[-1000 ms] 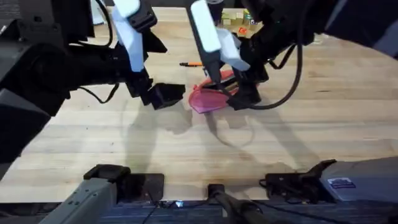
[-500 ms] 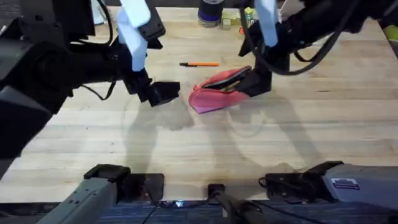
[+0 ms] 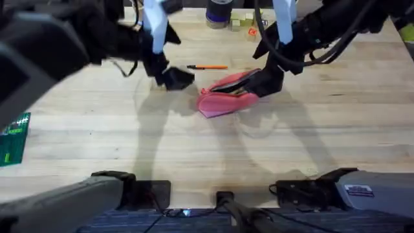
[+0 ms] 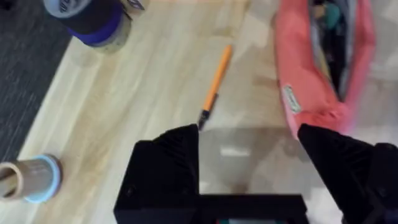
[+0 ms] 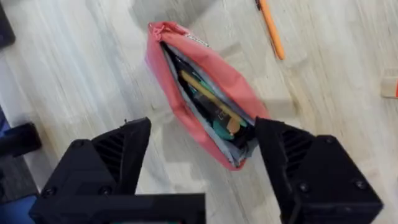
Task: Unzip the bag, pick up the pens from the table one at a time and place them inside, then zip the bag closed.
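Note:
The pink bag (image 3: 223, 100) lies unzipped in the middle of the table (image 3: 207, 149), its mouth gaping. In the right wrist view the bag (image 5: 217, 70) holds several pens and other items. An orange pen (image 3: 208, 66) with a black end lies on the wood just behind the bag. My left gripper (image 3: 174, 77) hovers open to the left of the bag, near the pen's black end; in its own view the pen (image 4: 216, 87) lies just beyond the left gripper (image 4: 249, 155). Also open, my right gripper (image 3: 265, 81) sits over the bag's right end, the fingers (image 5: 118, 162) wide apart.
A dark blue tape roll (image 4: 93, 18) and a smaller cardboard roll (image 4: 28, 180) stand near the table's far edge. Small coloured blocks (image 3: 242, 22) lie at the back. A green item (image 3: 13, 139) rests at the left edge.
My left arm has swung farther back toward the orange pen. The right gripper came off the bag's middle a second ago and now holds still at its right end.

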